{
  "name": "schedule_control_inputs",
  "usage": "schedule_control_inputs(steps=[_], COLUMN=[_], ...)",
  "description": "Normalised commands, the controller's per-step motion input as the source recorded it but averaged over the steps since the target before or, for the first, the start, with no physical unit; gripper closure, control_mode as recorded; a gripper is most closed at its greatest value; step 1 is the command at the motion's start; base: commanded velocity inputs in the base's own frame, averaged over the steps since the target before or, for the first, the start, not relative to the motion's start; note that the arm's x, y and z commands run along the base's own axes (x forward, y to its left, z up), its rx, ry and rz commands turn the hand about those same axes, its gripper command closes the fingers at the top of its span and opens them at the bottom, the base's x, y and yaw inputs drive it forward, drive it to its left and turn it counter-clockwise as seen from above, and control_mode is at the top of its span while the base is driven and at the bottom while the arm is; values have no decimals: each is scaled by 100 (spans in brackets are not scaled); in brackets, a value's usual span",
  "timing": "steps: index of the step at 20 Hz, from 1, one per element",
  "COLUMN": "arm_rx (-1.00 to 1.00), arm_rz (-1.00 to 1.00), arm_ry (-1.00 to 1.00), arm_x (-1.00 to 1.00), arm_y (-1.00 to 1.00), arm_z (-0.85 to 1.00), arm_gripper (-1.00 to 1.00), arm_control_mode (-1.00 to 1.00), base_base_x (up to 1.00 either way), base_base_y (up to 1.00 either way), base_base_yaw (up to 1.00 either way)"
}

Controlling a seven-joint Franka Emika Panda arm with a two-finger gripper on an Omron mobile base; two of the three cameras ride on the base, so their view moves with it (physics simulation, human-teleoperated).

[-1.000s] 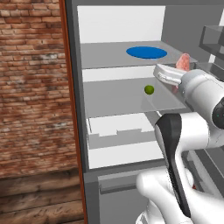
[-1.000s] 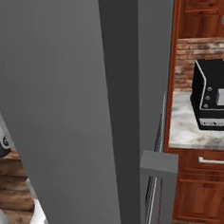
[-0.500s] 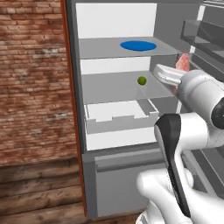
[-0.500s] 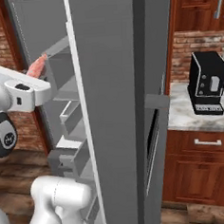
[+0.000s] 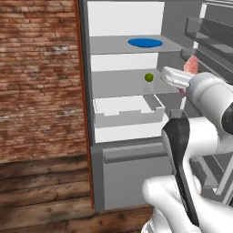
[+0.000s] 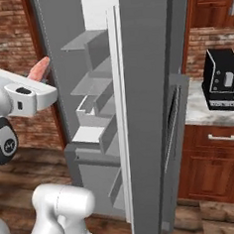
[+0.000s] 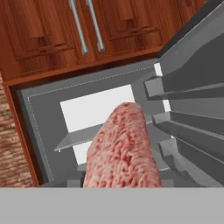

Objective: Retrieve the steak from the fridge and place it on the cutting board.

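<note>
The gripper (image 5: 187, 75) sat at the right middle of the left base view, its jaws clamped on the steak (image 5: 191, 66), which stuck up and out past the white hand just in front of the open fridge (image 5: 98, 150). In the right base view the same steak (image 6: 38, 69) showed at the upper left as a pink slab rising at a slant from the top of the hand, its long axis running up and to the right. In the hand view the steak (image 7: 122, 148) stood in the lower centre, long axis near vertical, rounded end pointing to the top of the frame, marbled pink and white. Behind it the fridge interior showed white with grey shelves. In the left base view a blue plate (image 5: 145, 43) lay on the upper shelf, a small green fruit (image 5: 149, 77) on the shelf below, and a white drawer bin (image 5: 128, 110) under that. A dark appliance (image 6: 222, 79) stood on the counter at the right of the right base view. No writing or brand marks could be read anywhere.
</note>
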Motion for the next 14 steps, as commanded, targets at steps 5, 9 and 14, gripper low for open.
schedule_control_inputs(steps=[5,9,14], arm_rx=[0,0,0], arm_rz=[0,0,0], arm_ry=[0,0,0], arm_x=[0,0,0], arm_y=[0,0,0], arm_z=[0,0,0], arm_gripper=[100,100,100], arm_control_mode=[100,100,100], base_base_x=[-50,-65,-86], base_base_y=[46,37,7], base_base_yaw=[11,9,3])
